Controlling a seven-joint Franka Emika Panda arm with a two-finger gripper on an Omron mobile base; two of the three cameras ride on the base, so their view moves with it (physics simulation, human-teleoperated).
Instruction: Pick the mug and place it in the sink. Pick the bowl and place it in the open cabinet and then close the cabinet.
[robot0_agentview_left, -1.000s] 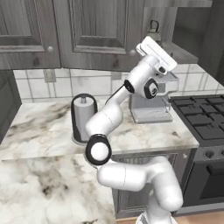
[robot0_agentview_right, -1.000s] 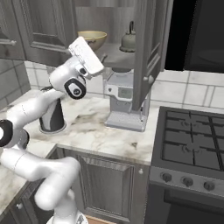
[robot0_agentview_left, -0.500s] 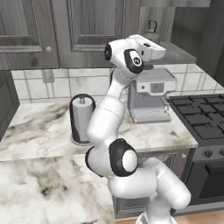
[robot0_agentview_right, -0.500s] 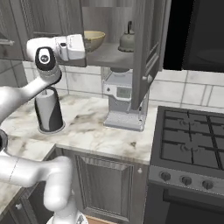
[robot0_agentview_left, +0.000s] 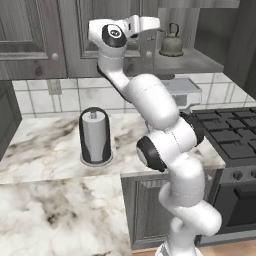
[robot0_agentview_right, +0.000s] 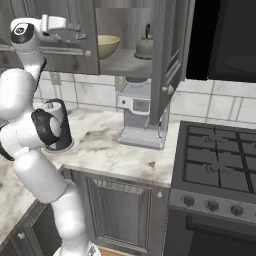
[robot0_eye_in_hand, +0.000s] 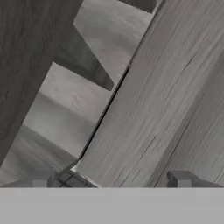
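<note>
Bowl on shelf inside open cabinet, beside kettle. Gripper spread wide, empty, up by closed left door. Cabinet door prob. stiff, light on hinges; push flat on outer panel near knob edge.

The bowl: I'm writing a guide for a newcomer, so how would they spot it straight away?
Find the open cabinet on the wall above the coffee machine. On its shelf, at the left, sits the bowl, round and yellowish-tan. Its neighbour to the right is a grey kettle with a handle.
</note>
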